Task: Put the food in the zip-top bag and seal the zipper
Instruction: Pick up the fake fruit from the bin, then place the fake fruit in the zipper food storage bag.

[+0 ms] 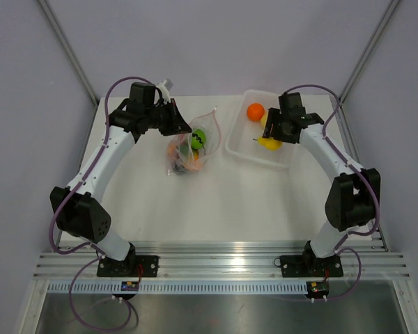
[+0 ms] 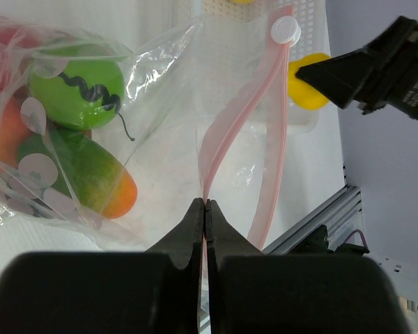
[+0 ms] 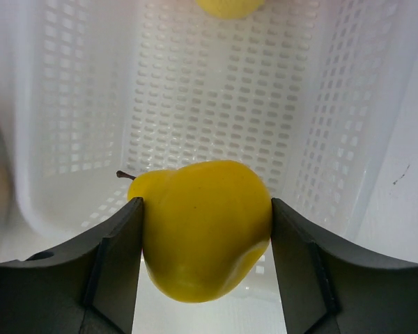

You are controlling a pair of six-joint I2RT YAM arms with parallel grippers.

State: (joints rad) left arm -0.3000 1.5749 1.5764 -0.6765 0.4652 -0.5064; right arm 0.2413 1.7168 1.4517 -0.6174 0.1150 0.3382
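Note:
The clear zip-top bag [image 1: 189, 148] lies at the table's middle back with a green fruit [image 2: 76, 89], a green-orange fruit [image 2: 76, 174] and other fruits inside. Its pink zipper [image 2: 226, 146] stands open in a loop. My left gripper [image 2: 206, 205] is shut on the zipper's edge, also seen from above [image 1: 175, 120]. My right gripper [image 3: 205, 216] is shut on a yellow pear [image 3: 205, 229] above the white tray [image 1: 238, 147]; it also shows in the top view [image 1: 270, 139]. An orange fruit [image 1: 256, 111] and another yellow fruit [image 3: 230, 7] lie in the tray.
The perforated white tray [image 3: 195, 90] sits at the back right beside the bag. The table's aluminium front rail [image 1: 223, 264] runs along the near edge. Grey walls and slanted frame posts [image 1: 66, 49] close in the back.

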